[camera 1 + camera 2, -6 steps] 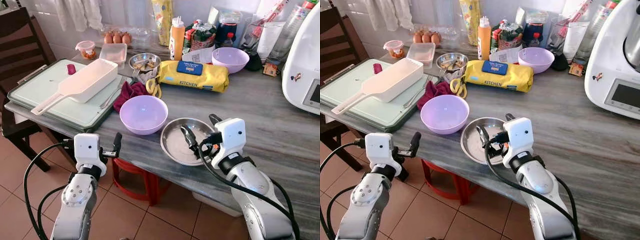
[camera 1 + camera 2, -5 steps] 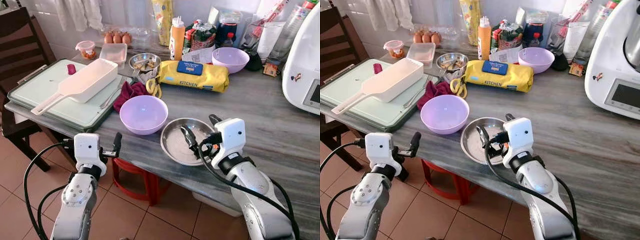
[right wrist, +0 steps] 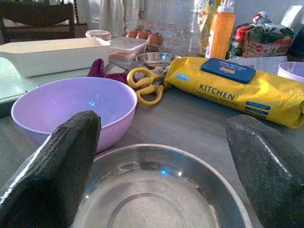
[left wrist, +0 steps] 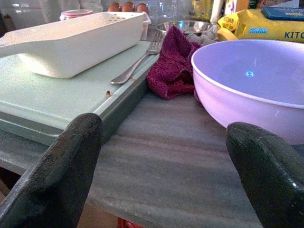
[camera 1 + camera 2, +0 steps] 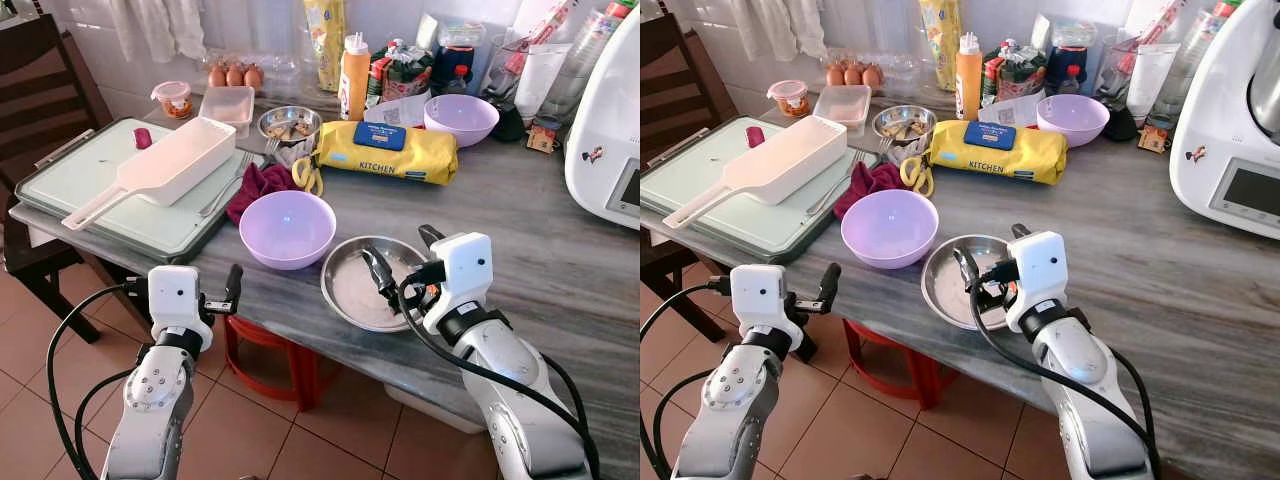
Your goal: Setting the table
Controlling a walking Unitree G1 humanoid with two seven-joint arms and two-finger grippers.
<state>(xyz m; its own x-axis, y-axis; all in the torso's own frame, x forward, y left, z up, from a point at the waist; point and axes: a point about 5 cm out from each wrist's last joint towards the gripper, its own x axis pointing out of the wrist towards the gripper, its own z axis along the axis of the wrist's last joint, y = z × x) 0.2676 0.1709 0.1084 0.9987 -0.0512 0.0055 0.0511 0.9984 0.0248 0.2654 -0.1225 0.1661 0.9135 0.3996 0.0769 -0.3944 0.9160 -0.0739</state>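
Your right end effector hangs spread wide over the shallow round steel plate, which sits flat at the near edge of the grey streaked stone table, just beside the lilac plastic bowl. To take the plate well, bring one finger down inside the rim and the other outside it on your near side, then pinch; judging by the thin raised lip, a bite on the rim should hold better than anything on the flat base. Watch the bowl as you lift, since it stands so close. Being round, the plate has no long axis and points nowhere; its open face looks up. Your left end effector waits above the table edge, fingers parted and holding nothing
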